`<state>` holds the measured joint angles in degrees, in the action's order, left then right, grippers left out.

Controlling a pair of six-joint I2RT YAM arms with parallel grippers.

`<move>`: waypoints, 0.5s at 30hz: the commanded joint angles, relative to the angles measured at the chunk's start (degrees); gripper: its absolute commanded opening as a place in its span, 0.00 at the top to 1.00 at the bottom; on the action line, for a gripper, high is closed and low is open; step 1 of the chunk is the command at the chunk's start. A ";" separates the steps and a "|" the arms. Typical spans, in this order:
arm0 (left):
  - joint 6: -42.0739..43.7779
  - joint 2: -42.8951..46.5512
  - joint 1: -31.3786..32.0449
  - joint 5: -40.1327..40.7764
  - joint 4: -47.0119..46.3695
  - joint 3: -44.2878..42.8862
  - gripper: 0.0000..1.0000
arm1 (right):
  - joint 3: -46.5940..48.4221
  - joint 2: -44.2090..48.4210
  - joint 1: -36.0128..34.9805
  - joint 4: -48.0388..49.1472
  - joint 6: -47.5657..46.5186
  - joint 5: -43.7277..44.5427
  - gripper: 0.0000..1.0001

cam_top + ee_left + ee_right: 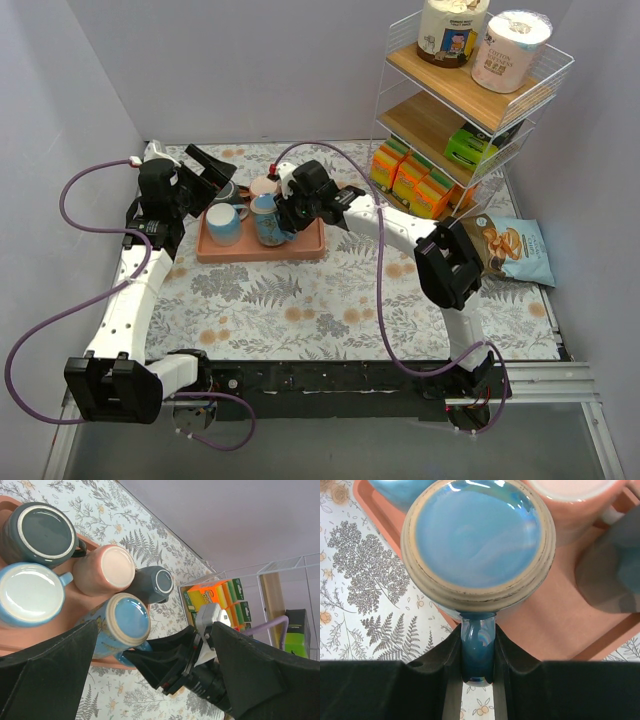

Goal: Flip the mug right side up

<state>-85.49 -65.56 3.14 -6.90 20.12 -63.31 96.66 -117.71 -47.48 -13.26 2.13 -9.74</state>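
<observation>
A blue patterned mug point(477, 535) is bottom up at the front of the salmon tray point(300, 245); it also shows in the top view point(265, 222) and the left wrist view point(125, 622). My right gripper point(478, 675) is shut on its dark blue handle point(478, 650), and shows in the top view point(287, 215). I cannot tell whether the mug rests on the tray or hangs just above it. My left gripper point(218, 172) is open and empty above the tray's back left, over the other mugs.
On the tray stand a light blue mug point(30, 595), a dark grey mug point(45, 532) and a pink mug point(107, 570), all bottom up, with another dark mug point(152, 582) behind. A wire shelf rack point(470, 90), orange boxes point(415, 185) and a snack bag point(510, 250) are at the right.
</observation>
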 commanded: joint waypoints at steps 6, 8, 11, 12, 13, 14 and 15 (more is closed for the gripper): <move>-0.81 3.77 0.64 -7.77 -3.84 4.33 0.02 | -0.07 8.63 5.64 7.71 13.06 -9.24 0.99; -0.99 4.30 0.82 -13.63 -6.40 6.61 0.02 | -0.07 9.51 6.44 8.33 15.18 -11.00 0.99; -1.43 4.83 1.08 -23.73 -14.56 10.55 0.02 | 0.45 11.97 7.32 8.86 16.06 -12.15 0.99; -2.47 4.83 1.17 -26.30 -19.11 11.62 0.02 | 0.72 12.50 7.67 8.69 16.24 -12.32 0.99; -3.44 4.74 1.26 -28.41 -22.02 13.02 0.02 | 1.16 13.03 7.84 8.51 16.50 -12.85 0.99; -4.76 4.57 1.52 -30.26 -26.84 15.21 0.02 | 1.16 14.25 7.93 8.51 16.59 -12.76 0.99; -7.90 4.30 1.61 -32.98 -29.06 16.62 0.02 | 1.16 14.87 8.11 8.77 17.02 -12.59 0.99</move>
<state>-87.74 -62.59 4.03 -25.89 6.11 -51.35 94.78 -111.35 -39.72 -13.56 16.32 -18.17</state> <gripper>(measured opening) 0.981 0.308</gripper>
